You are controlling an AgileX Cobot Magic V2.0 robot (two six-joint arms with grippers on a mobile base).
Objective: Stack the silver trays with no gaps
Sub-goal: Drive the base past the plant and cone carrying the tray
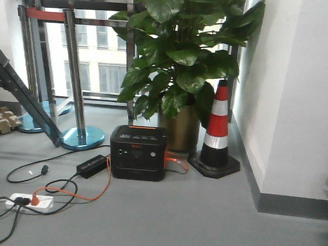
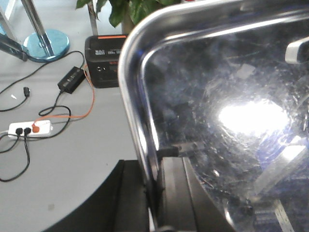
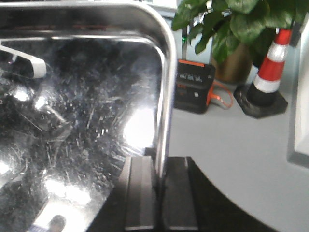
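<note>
Between left fingers (image 2: 181, 193), between right fingers (image 3: 140, 193): silver tray (image 3: 87, 121) rims.

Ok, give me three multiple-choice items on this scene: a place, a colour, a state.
1. Beside the power box, the traffic cone stands: A left; B right; C on top.
2. Cone's stripes: A red-white; B blue-yellow; C green-black.
3. Right gripper: A open; B shut on the rim of the tray; C holding a cable.
Answers: B, front view shows it right of the box; A, red and white bands; B, the rim sits clamped between its fingers.
</note>
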